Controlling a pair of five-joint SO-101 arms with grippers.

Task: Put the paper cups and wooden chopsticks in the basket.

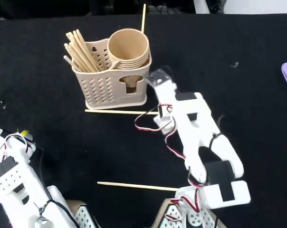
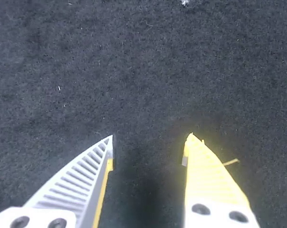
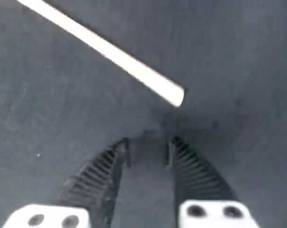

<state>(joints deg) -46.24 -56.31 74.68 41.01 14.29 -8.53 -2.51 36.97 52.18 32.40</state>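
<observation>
Just ahead of the right gripper [image 3: 147,145], jaws parted around nothing: the end of a wooden chopstick [image 3: 110,52]. Lies flat on the black table [image 1: 238,123], just in front of the basket [image 1: 103,90]. Well apart over bare table, the left gripper [image 2: 148,137], parted too.

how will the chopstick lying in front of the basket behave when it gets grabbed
The chopstick looks thin and straight, so probably stiff and light. Its end looks round in the right wrist view, so it may roll if nudged. Lying flat on the black cloth, it gives the right gripper little to pinch, so it could slip.
</observation>
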